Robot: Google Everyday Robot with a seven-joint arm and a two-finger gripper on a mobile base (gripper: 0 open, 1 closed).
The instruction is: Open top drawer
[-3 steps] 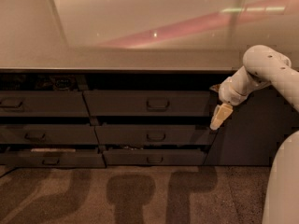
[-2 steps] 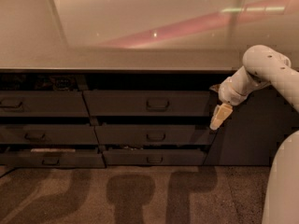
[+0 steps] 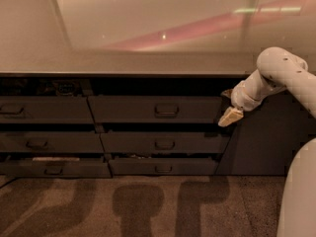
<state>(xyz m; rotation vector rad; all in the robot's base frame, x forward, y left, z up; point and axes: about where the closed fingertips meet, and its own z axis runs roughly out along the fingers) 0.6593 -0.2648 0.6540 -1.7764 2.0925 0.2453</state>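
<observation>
Long, glossy countertop (image 3: 148, 63) stretching right across, pale and reflective, with a pink streak of light slanting over its sheen. Underneath, standing straight on the speckled brown carpet floor (image 3: 247, 201), a dark cabinet (image 3: 261, 142) with drawers stacked three high in two columns, the lower fronts stepping out a little further than the upper ones, and the gripper (image 3: 230, 116) hanging just off the right end of the top drawer (image 3: 128, 108), tucked below the counter's front edge. Down on the carpet, broad soft shadows (image 3: 133, 206) spreading out in front of the bottom drawers.
</observation>
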